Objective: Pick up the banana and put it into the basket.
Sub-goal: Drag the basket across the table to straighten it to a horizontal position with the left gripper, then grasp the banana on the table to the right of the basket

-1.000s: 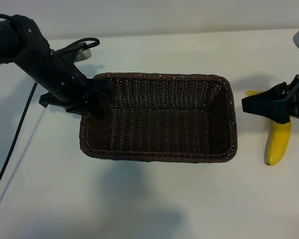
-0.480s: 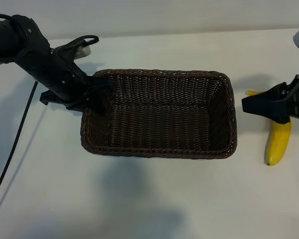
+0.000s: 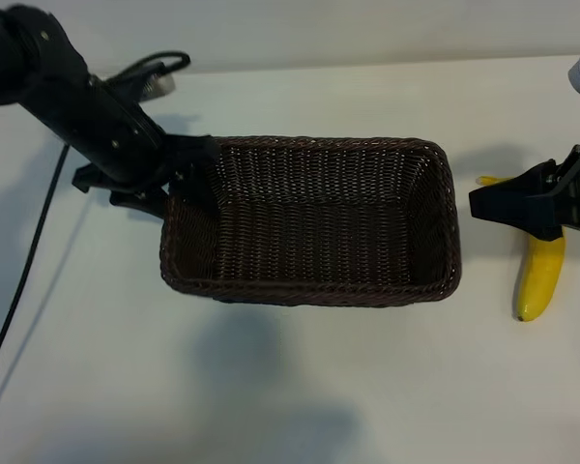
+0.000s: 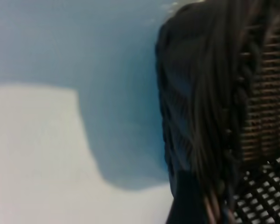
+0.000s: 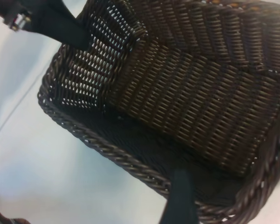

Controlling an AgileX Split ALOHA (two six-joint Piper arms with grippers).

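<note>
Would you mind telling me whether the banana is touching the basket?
Apart. The exterior view shows bare table between the banana and the basket.

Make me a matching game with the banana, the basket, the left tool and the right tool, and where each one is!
Things:
1. banana
2. basket
3. left tool
4. right tool

Places:
A. in the middle of the table, with nothing inside
B. at the basket's left end
C. lying on the table to the right of the basket
D. between the basket and the banana, over the banana's upper part

Pairs: 1-C, 2-A, 3-B, 4-D
</note>
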